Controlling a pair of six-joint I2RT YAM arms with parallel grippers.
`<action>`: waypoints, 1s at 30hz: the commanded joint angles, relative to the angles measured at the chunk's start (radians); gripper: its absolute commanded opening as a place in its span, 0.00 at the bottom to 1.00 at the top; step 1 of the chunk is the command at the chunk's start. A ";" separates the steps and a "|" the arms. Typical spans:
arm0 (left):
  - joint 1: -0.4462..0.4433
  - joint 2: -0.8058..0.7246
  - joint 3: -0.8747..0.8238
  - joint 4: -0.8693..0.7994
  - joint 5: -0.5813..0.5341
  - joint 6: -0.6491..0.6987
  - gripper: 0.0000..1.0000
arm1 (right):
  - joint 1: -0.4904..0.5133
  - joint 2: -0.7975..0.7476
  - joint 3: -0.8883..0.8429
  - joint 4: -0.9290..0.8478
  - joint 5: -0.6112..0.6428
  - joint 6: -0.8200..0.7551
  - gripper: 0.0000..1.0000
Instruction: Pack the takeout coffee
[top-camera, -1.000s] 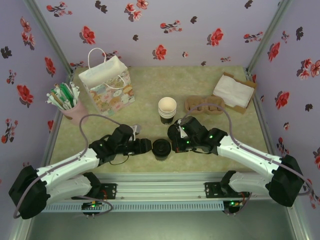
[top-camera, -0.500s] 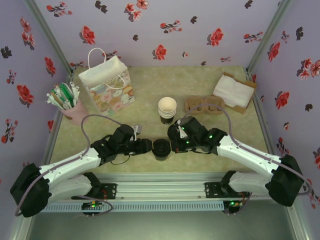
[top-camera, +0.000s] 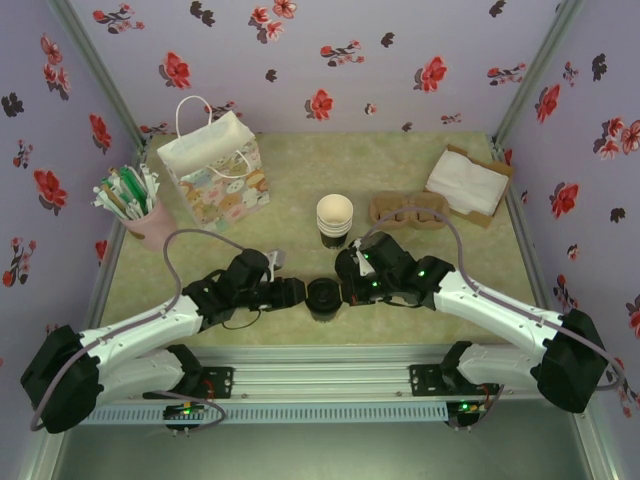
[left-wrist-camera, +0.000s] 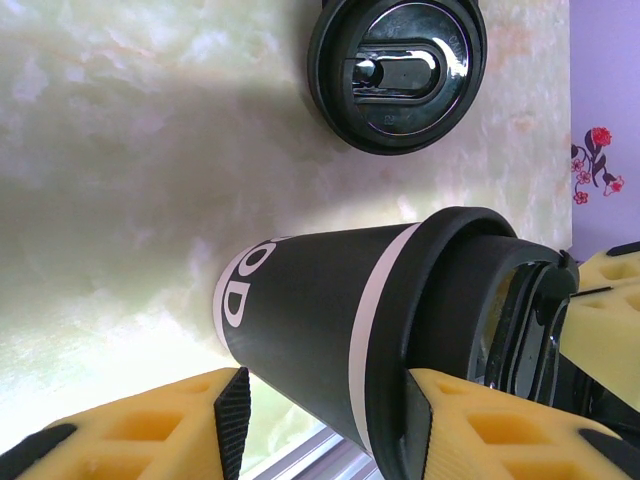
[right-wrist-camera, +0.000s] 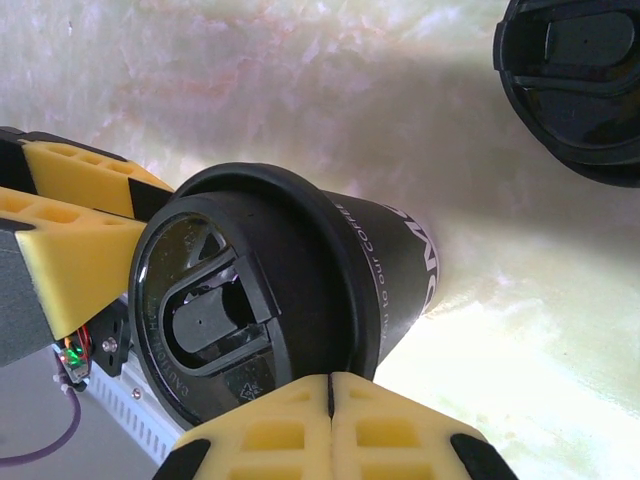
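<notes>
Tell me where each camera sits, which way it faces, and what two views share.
Top external: above and behind the arm bases, looking down at the table; both arms show, either side of the takeout coffee.
Left wrist: on the left arm, facing the coffee's side; the left gripper is beside it.
Right wrist: on the right arm, facing the coffee's lid; the shut right gripper shows at the bottom.
Both wrist views share the coffee and a loose lid.

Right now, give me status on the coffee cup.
Left fingers part open beside the dark paper cup with black plastic lid. Right fingers shut, at its lid. Loose round black plastic lid lies close by, not blocking.
</notes>
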 joint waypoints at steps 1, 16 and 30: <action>-0.009 0.017 -0.015 0.000 0.004 -0.010 0.46 | -0.001 0.010 0.005 0.026 -0.015 0.017 0.06; -0.018 0.020 -0.042 0.030 0.004 -0.034 0.44 | 0.008 0.029 -0.065 0.008 0.026 0.024 0.06; -0.028 -0.093 -0.007 -0.091 -0.094 -0.030 0.67 | 0.020 -0.031 0.075 -0.115 0.113 -0.026 0.17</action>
